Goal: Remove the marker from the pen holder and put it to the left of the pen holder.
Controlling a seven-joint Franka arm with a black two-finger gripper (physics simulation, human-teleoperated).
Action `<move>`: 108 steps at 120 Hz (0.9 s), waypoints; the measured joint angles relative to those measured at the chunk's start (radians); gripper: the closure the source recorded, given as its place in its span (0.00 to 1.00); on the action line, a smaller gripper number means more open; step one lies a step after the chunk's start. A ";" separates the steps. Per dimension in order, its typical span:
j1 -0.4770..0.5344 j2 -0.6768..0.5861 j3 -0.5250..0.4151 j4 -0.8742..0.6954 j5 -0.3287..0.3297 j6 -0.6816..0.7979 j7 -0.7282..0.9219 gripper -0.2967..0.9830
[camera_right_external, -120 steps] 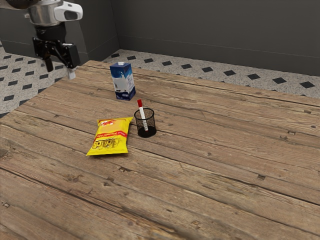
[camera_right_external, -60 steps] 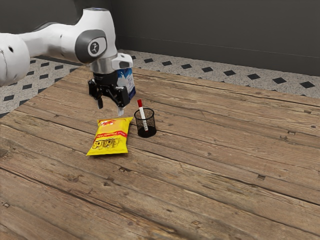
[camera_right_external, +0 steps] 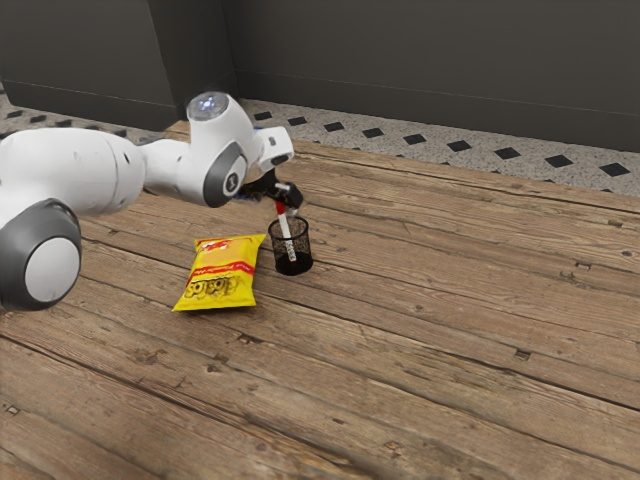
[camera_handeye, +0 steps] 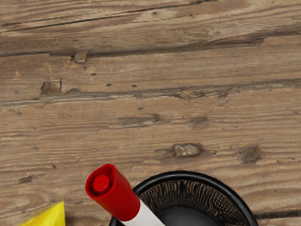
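The marker leans in the pen holder, its red cap up past the rim, where the wall can prop it. The gripper is right by that cap – likely as it is the easy bit to grab – but I can't tell if it is open or closed. Lifting straight up should keep the holder from tipping.
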 joint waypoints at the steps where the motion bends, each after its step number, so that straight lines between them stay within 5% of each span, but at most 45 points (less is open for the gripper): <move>1: 0.001 0.006 0.000 0.006 -0.001 0.007 0.001 0.26; 40: 0.027 0.126 0.001 0.104 -0.131 0.152 0.023 0.26; 108: 0.030 0.179 0.000 0.123 -0.189 0.185 0.038 0.29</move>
